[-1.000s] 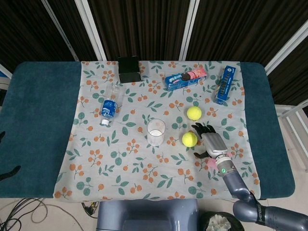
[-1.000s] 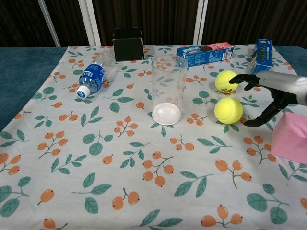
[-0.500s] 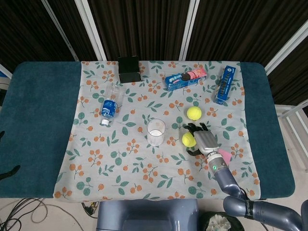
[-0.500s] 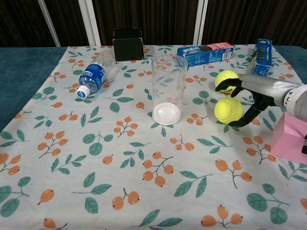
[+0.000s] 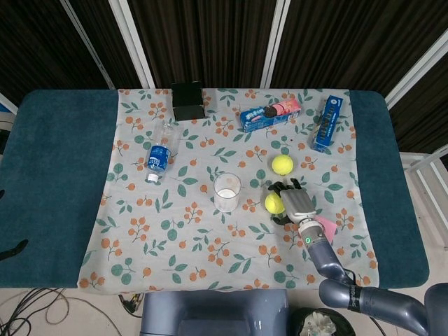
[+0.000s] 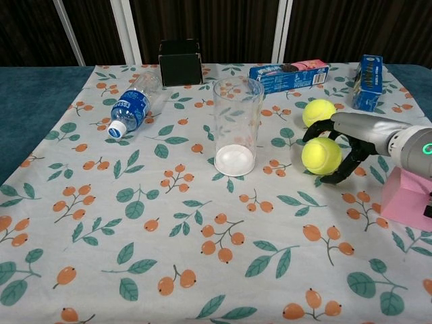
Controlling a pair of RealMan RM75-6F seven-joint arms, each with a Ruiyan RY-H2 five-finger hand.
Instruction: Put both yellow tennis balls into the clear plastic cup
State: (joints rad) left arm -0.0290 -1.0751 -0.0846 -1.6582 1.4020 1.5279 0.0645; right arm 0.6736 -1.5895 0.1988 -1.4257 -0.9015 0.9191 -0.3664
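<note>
The clear plastic cup (image 5: pixel 227 192) (image 6: pixel 237 125) stands upright mid-cloth with a white base and nothing in it. One yellow tennis ball (image 5: pixel 283 164) (image 6: pixel 318 112) lies free to the cup's right and farther back. The nearer tennis ball (image 5: pixel 273 204) (image 6: pixel 321 155) rests on the cloth, and my right hand (image 5: pixel 297 203) (image 6: pixel 358 135) is around it from the right, with fingers curled over its top and the thumb under its near side. Of my left hand only dark tips (image 5: pixel 12 250) show at the left edge of the head view.
A pink block (image 6: pixel 407 196) (image 5: pixel 325 226) sits under my right wrist. A water bottle (image 5: pixel 159 152) lies left of the cup. A black box (image 5: pixel 188 101), a biscuit box (image 5: pixel 270 114) and a blue box (image 5: pixel 327 122) line the far edge of the floral cloth (image 5: pixel 175 238).
My right hand moved left onto the nearer tennis ball and its fingers are closing around it. The ball stayed almost in place; the cup and the other ball did not move.
</note>
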